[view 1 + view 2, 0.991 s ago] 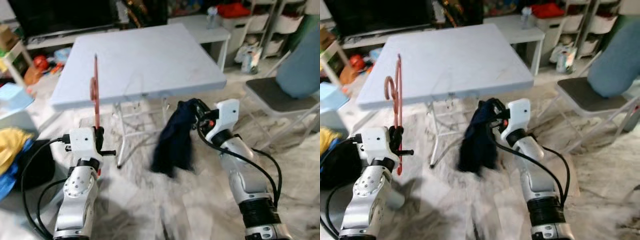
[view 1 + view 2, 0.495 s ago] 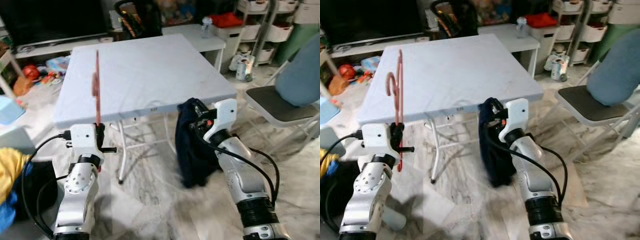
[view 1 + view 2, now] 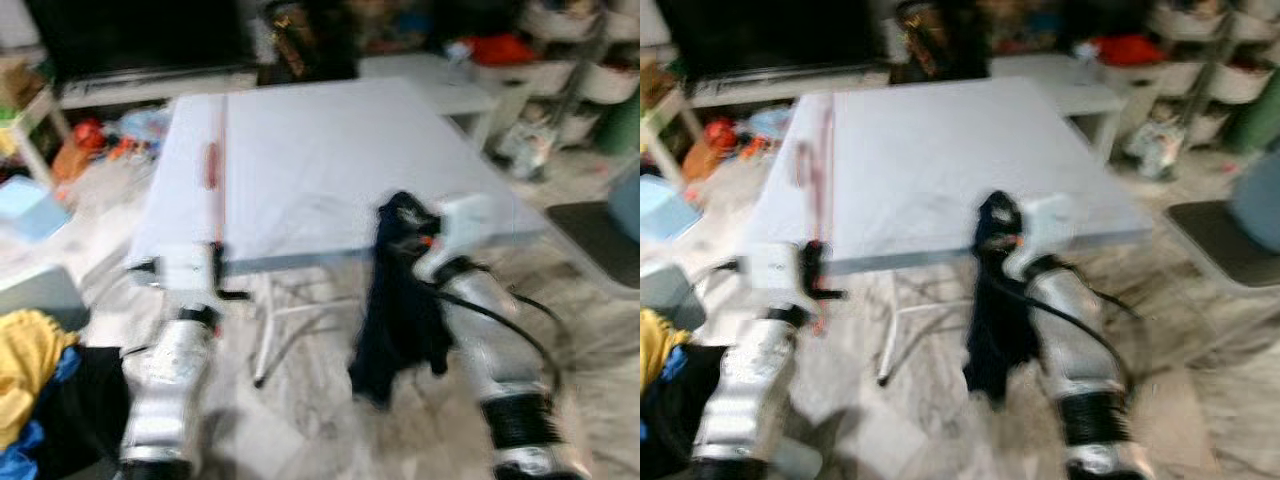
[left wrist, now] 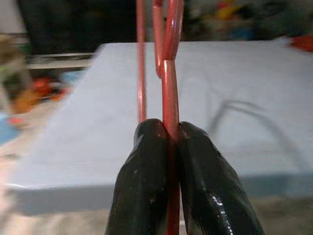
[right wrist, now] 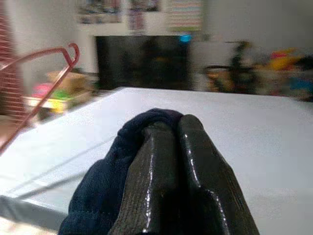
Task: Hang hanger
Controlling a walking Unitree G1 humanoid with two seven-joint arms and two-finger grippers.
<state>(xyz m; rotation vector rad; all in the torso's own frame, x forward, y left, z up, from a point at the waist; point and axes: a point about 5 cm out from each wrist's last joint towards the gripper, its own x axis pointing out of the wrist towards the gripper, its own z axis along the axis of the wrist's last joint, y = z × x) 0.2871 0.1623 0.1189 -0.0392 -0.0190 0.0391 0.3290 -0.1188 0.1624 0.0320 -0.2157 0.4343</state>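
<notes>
A thin red hanger [image 3: 213,170] stands upright in my left gripper [image 3: 214,262], whose black fingers [image 4: 146,181] are shut on its wire [image 4: 168,88]. My right gripper [image 3: 405,222] is shut on a dark navy garment [image 3: 398,300] that hangs down in front of the table's near edge. The cloth [image 5: 110,196] bunches over the right fingers [image 5: 186,181], and the hanger's hook [image 5: 72,50] shows off to one side there. Both grippers sit just in front of the white folding table [image 3: 340,150].
A chair [image 3: 1230,240] stands at the right. Yellow and blue laundry [image 3: 30,370] lies at the left. A dark TV on a white stand and shelves with bins line the back. The head views are blurred by motion.
The camera has swung and come closer to the table, so the whole scene has shifted and blurred. Both grippers keep their hold; the garment swings under the right one.
</notes>
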